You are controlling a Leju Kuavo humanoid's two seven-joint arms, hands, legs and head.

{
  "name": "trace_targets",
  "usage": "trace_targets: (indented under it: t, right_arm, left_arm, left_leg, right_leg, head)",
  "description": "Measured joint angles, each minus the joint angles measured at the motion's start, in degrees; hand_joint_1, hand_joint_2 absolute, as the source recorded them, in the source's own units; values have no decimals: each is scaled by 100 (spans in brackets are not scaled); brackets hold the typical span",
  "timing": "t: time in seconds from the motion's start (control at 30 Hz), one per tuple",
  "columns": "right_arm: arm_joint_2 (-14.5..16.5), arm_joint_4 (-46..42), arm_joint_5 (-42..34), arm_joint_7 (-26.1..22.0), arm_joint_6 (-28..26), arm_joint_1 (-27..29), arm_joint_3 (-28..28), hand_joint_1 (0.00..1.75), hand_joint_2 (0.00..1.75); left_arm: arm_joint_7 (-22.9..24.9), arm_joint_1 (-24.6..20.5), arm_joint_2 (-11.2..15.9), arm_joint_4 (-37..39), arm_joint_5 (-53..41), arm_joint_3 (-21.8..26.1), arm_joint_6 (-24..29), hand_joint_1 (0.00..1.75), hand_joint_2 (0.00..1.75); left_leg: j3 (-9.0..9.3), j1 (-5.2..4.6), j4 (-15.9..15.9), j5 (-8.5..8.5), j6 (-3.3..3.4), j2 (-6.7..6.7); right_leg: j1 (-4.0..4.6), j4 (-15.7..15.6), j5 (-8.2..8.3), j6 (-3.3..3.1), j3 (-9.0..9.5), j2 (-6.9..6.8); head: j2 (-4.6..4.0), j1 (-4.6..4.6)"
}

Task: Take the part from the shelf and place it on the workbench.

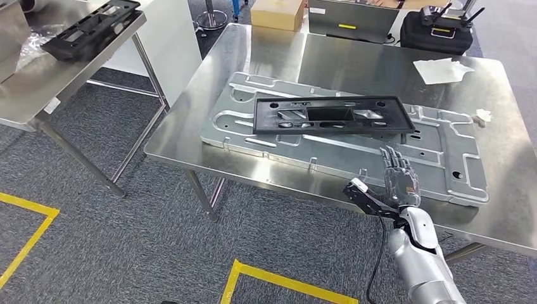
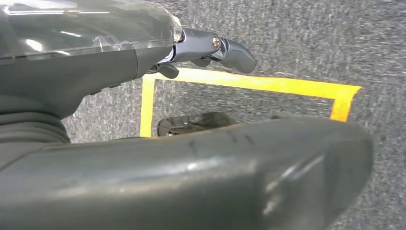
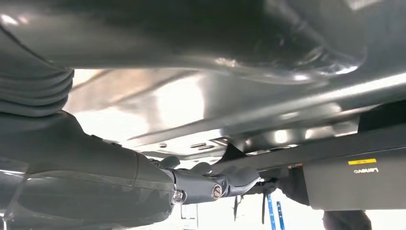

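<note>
The black rectangular frame part [image 1: 332, 115] lies flat on a silver stamped plate [image 1: 437, 161] on the steel workbench [image 1: 354, 60]. My right hand [image 1: 396, 183] hovers over the plate's near edge, just short of the black part. Its fingers are stretched out and apart, its thumb points forward, and it holds nothing. In the right wrist view the same hand [image 3: 210, 182] shows spread fingers close above the shiny metal. My left hand [image 2: 210, 48] hangs over the grey carpet with its fingers extended and nothing in them.
A second steel table [image 1: 38, 82] at the left carries another black part [image 1: 88, 22]. Behind the workbench stand a cardboard box [image 1: 277, 12], a grey laptop [image 1: 351, 19] and a black case [image 1: 437, 28]. White paper [image 1: 443, 68] lies at the bench's far right. Yellow tape [image 1: 278, 282] marks the floor.
</note>
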Motion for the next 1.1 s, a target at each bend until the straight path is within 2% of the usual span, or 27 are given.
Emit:
trace_targets:
  t: [0.03, 0.07, 0.13, 0.17, 0.2, 0.23, 0.3, 0.33, 0.37, 0.4, 0.43, 0.47, 0.53, 0.57, 0.6, 0.67, 0.7, 0.73, 0.8, 0.83, 0.87, 0.9, 0.93, 0.97, 1.0, 1.07, 1.1]
  right_arm:
    - [-1, -24, 0, 0, 0, 9, -3, 0, 0]
    - [-2, -44, 0, 0, 0, 14, -8, 0, 0]
    - [-3, -61, 0, 1, 1, 38, -21, 0, 0]
    - [-4, -68, 1, 3, 3, 61, -30, 0, 0]
    - [-7, -82, 1, 8, 4, 91, -41, 0, 0]
    - [-10, -102, 2, 14, 6, 120, -54, 0, 0]
    - [-16, -143, 2, 22, 9, 178, -75, 0, 0]
    - [-17, -154, 2, 21, 10, 209, -82, 0, 0]
    - [-19, -157, 1, 16, 11, 242, -86, 0, 0]
    - [-20, -159, -3, 8, 12, 274, -89, 0, 0]
    - [-21, -161, -11, -5, 13, 297, -90, 0, 0]
    - [-25, -167, -21, -25, 13, 304, -90, 0, 0]
    - [-39, -181, -64, -74, 10, 280, -89, 0, 0]
    - [-52, -186, -96, -103, 7, 267, -89, 0, 0]
    - [-68, -186, -134, -130, 2, 261, -88, 0, 0]
    - [-95, -177, -210, -178, -11, 278, -88, 0, 0]
    - [-102, -174, -242, -200, -22, 290, -88, 0, 0]
    - [-103, -172, -271, -221, -34, 304, -88, 0, 0]
    - [-109, -173, -322, -260, -65, 345, -88, 0, 0]
    - [-116, -173, -343, -272, -75, 378, -88, 0, 0]
    - [-126, -173, -363, -279, -83, 414, -88, 0, 0]
    - [-135, -174, -385, -281, -84, 449, -87, 0, 0]
    - [-143, -178, -409, -279, -83, 477, -87, 0, 0]
    - [-151, -187, -434, -276, -80, 495, -86, 0, 0]
    - [-157, -206, -461, -272, -77, 509, -86, 0, 0]
    - [-181, -261, -531, -264, -67, 527, -86, 0, 0]
    - [-197, -288, -596, -272, -59, 550, -86, 0, 0]
  left_arm:
    - [-1, -5, 4, 0, 0, -1, -2, 0, 0]
    - [-2, -9, 9, 0, 1, -1, -2, 0, 0]
    - [-6, -5, 13, 0, 4, -1, -5, 0, 0]
    - [-12, -3, 13, 0, 7, 0, -11, 0, 0]
    - [-20, 0, 13, 0, 8, 1, -20, 0, 0]
    - [-29, 3, 13, 0, 9, 1, -31, 0, 0]
    - [-40, 8, 12, 0, 3, 1, -44, 0, 0]
    - [-42, 11, 12, 0, 1, 0, -47, 0, 0]
    - [-42, 14, 12, 0, -1, -1, -48, 0, 0]
    - [-38, 18, 12, 0, -1, -1, -46, 0, 0]
    - [-35, 21, 12, 0, 1, -2, -42, 0, 0]
    - [-31, 23, 12, 0, 3, -2, -37, 0, 0]
    - [-26, 19, 13, -1, 13, -1, -24, 0, 0]
    - [-26, 15, 13, -1, 17, -1, -19, 0, 0]
    - [-27, 15, 14, -1, 19, -1, -13, 0, 0]
    - [-32, 29, 14, 0, 21, -2, -5, 0, 0]
    - [-37, 41, 14, 0, 21, -2, -2, 0, 0]
    - [-42, 53, 14, 0, 22, -2, -1, 0, 0]
    - [-53, 64, 14, 0, 21, -2, -2, 0, 0]
    - [-57, 65, 14, 0, 20, -2, -2, 0, 0]
    - [-58, 65, 14, 0, 18, -2, -3, 0, 0]
    - [-58, 64, 14, 0, 16, -2, -3, 0, 0]
    - [-55, 64, 14, 0, 14, -3, -2, 0, 0]
    - [-51, 61, 14, 0, 11, -4, -2, 0, 0]
    - [-49, 54, 15, 0, 10, -5, -2, 0, 0]
    - [-47, 23, 18, 0, 2, -8, -1, 0, 0]
    - [-48, 9, 19, 0, -7, -11, -1, 0, 0]
  left_leg:
    - [222, -14, -346, -29, 33, -2]
    - [342, -30, -564, -80, 63, -4]
    - [326, -43, -645, -36, 127, 3]
    - [300, -36, -660, 20, 166, 15]
    - [258, -27, -673, 86, 212, 27]
    - [200, -15, -686, 158, 249, 38]
    - [39, -24, -676, 287, 288, 44]
    - [-54, -27, -666, 351, 288, 45]
    - [-146, -28, -651, 410, 283, 46]
    - [-238, -28, -631, 462, 271, 47]
    - [-325, -26, -605, 508, 255, 47]
    - [-402, -25, -567, 548, 232, 47]
    - [-529, -39, -489, 614, 173, 49]
    - [-563, -43, -466, 650, 139, 51]
    - [-583, -45, -463, 692, 104, 53]
    - [-613, -29, -461, 734, 30, 50]
    - [-658, -20, -392, 635, -1, 46]
    - [-730, -13, -221, 425, -27, 42]
    - [-914, -1, 423, -170, -60, 40]
    - [-980, 2, 787, -381, -72, 40]
    - [-990, 4, 1057, -452, -78, 40]
    - [-915, 6, 1165, -388, -75, 40]
    - [-750, 6, 1079, -238, -60, 40]
    - [-492, 1, 813, -90, -31, 39]
    - [-172, -12, 421, -36, 7, 37]
    - [345, -49, -334, -139, 77, 36]
    - [457, -71, -544, -207, 110, 35]
  right_leg:
    - [3, 3, 47, 31, -33, 2]
    - [3, 2, 93, 65, -50, 3]
    - [-5, -17, 175, 140, -62, 7]
    - [-15, 10, 140, 173, -87, 13]
    - [-21, 100, 6, 200, -132, 20]
    - [-26, 300, -234, 222, -209, 26]
    - [-33, 992, -812, 251, -410, 29]
    - [-35, 1346, -975, 266, -478, 29]
    - [-41, 1573, -994, 279, -478, 29]
    - [-49, 1620, -891, 288, -390, 29]
    - [-61, 1471, -731, 293, -205, 28]
    - [-72, 1158, -609, 292, 66, 28]
    - [-62, 408, -636, 260, 604, 31]
    - [-46, 159, -707, 232, 755, 34]
    - [-25, 40, -756, 196, 804, 36]
    - [-25, 12, -682, 112, 746, 23]
    - [-32, 5, -623, 63, 698, 12]
    - [-43, -6, -554, 19, 635, 1]
    - [-39, -5, -421, -32, 472, -7]
    - [-31, -1, -354, -38, 386, -7]
    - [-22, 4, -288, -37, 297, -9]
    - [-12, 12, -222, -32, 205, -12]
    - [-4, 20, -159, -24, 116, -13]
    - [3, 32, -96, -13, 34, -11]
    - [13, 44, -41, 3, -34, -8]
    - [23, 54, 66, 55, -116, -13]
    - [21, 41, 124, 91, -133, -22]
  head:
    - [0, -1]
    - [0, -1]
    - [1, 0]
    - [1, 1]
    - [1, 1]
    - [1, 1]
    - [0, 1]
    - [0, 1]
    - [0, 1]
    - [0, 1]
    - [1, 1]
    - [1, 1]
    - [1, -1]
    - [0, -2]
    - [1, -3]
    - [1, -3]
    - [1, -3]
    - [1, -3]
    - [1, -3]
    - [0, -3]
    - [0, -3]
    - [1, -3]
    - [1, -3]
    - [1, -4]
    - [1, -4]
    - [0, -4]
    - [0, -3]
